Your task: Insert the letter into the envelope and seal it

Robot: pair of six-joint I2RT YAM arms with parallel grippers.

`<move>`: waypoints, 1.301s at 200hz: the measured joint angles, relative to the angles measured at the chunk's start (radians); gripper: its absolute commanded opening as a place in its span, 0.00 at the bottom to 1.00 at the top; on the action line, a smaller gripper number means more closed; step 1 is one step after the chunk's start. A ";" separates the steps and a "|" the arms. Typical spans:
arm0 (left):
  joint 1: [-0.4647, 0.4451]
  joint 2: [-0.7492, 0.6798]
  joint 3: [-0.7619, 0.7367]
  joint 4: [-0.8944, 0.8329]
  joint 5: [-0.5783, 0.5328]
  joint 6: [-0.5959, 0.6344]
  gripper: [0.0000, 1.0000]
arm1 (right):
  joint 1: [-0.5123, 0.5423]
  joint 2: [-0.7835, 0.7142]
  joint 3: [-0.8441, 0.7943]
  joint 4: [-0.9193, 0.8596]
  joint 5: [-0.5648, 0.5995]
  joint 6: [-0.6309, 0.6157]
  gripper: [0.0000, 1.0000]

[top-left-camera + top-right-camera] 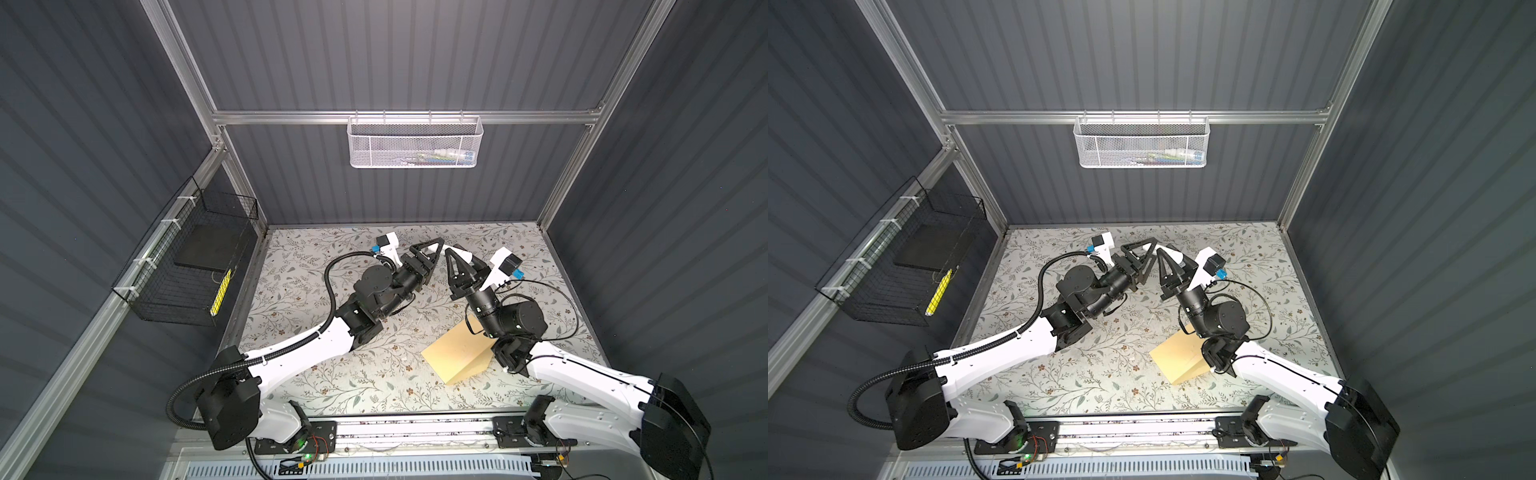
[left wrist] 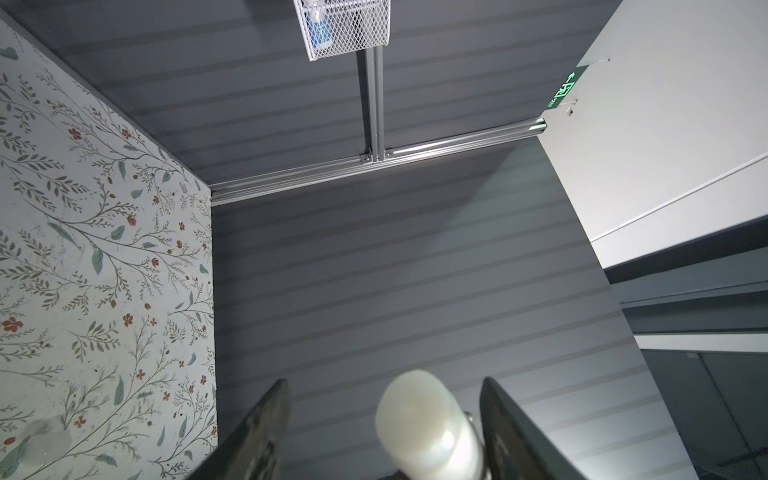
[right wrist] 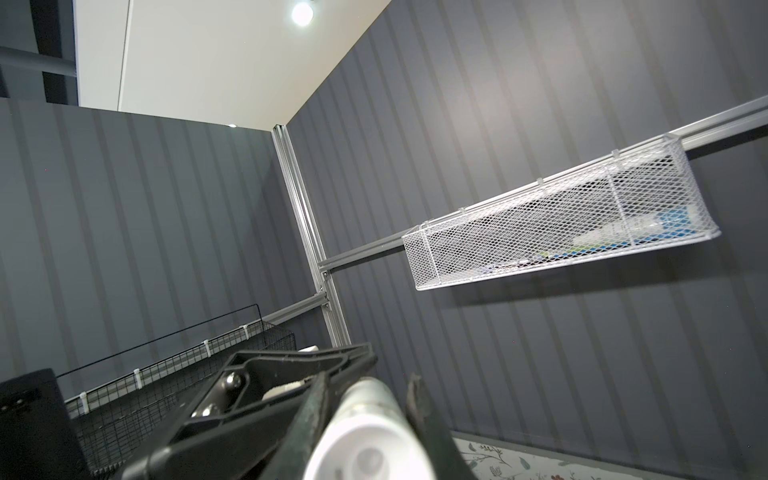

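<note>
The tan envelope lies flat on the floral table at the front right, partly under my right arm. The letter is not in view. Both grippers are raised above the back middle of the table, tips nearly meeting. My right gripper is shut on a small white tube. My left gripper is open, its jaws standing either side of the tube's rounded end with a gap on at least one side.
A white mesh basket hangs on the back wall. A black wire basket with a dark slab and a yellow item is fixed to the left wall. The floral table surface is bounded by dark ribbed walls.
</note>
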 measured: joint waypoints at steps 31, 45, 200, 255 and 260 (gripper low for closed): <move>0.000 0.000 0.002 0.007 -0.015 -0.018 0.48 | 0.014 0.021 -0.009 0.030 0.009 -0.013 0.00; 0.001 0.001 0.005 0.003 -0.018 -0.019 0.44 | 0.021 0.042 -0.012 0.051 0.014 -0.016 0.00; 0.014 0.009 0.034 -0.065 0.038 0.019 0.00 | 0.045 0.005 -0.100 0.045 0.023 0.015 0.79; 0.034 0.008 0.071 -0.140 0.111 0.084 0.00 | 0.001 -0.169 -0.102 -0.226 -0.057 0.089 0.88; 0.036 0.007 0.073 -0.149 0.115 0.090 0.00 | -0.008 -0.182 -0.103 -0.251 -0.067 0.099 0.88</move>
